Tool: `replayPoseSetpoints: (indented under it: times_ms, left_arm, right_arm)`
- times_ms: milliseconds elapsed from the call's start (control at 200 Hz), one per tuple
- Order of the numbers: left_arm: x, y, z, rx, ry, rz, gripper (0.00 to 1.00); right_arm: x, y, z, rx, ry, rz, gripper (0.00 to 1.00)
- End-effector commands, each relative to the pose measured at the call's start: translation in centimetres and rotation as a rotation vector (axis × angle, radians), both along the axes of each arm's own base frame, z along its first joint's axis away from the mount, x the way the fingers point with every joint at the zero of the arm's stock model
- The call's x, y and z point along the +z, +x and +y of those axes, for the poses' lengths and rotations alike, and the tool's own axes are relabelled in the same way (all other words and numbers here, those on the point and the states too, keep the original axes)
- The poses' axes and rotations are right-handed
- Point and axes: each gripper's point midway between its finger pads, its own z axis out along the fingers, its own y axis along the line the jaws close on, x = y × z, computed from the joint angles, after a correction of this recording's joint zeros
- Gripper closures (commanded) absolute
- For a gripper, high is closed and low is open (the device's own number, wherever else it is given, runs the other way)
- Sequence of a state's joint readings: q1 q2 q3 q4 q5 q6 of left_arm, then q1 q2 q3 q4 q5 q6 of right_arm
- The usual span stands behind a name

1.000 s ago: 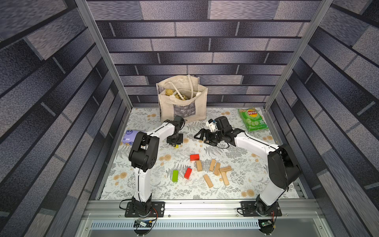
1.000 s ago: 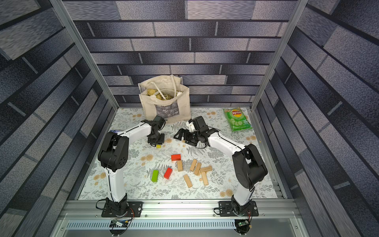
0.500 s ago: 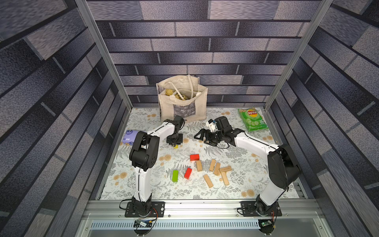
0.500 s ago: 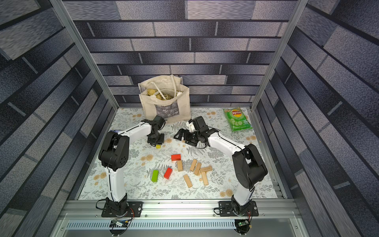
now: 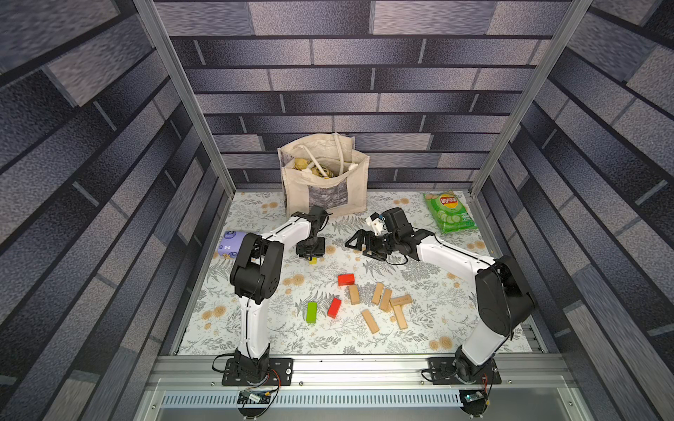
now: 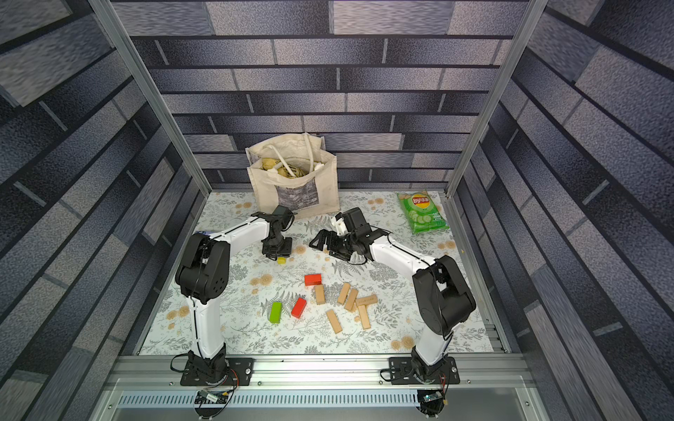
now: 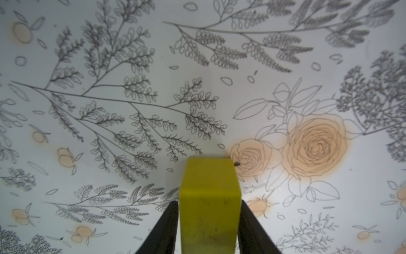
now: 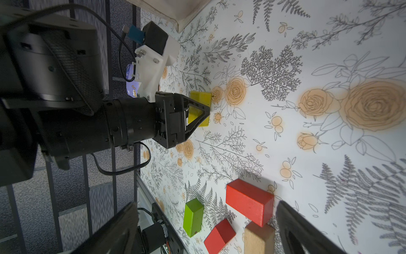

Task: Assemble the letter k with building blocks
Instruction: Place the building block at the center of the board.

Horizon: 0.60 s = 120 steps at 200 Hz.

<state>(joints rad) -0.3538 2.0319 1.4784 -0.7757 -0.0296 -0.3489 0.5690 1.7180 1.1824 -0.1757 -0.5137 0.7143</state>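
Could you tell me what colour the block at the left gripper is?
The block is yellow, clearest in the left wrist view.

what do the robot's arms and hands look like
Both match: the left arm and right arm are white with bulky black joints, black base plates and thin black cables. The left hand and right hand are black with triangular open-frame fingers; a white bracket carries a wrist camera.

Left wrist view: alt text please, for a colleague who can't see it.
A yellow block lies on the floral table cover between the two black fingers of the left claw, which flank its sides closely. Whether they grip it cannot be told.
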Motion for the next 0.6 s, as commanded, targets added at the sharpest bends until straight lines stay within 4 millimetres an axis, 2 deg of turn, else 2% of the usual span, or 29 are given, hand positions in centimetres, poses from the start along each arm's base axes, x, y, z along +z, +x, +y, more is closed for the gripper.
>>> replayPoseSetpoints:
  times_ms: [0, 596]
  left_arm:
    - [0.0, -0.4, 0.4, 0.003, 0.026, 0.021, 0.53]
    - [1.3, -0.1, 0.1, 0.0, 0.016, -0.002, 0.51]
  right_arm:
    - [0.2, 0.1, -0.2, -0.004, 0.003, -0.016, 0.0]
    - [0.4, -0.2, -0.4, -0.003, 0.007, -0.015, 0.0]
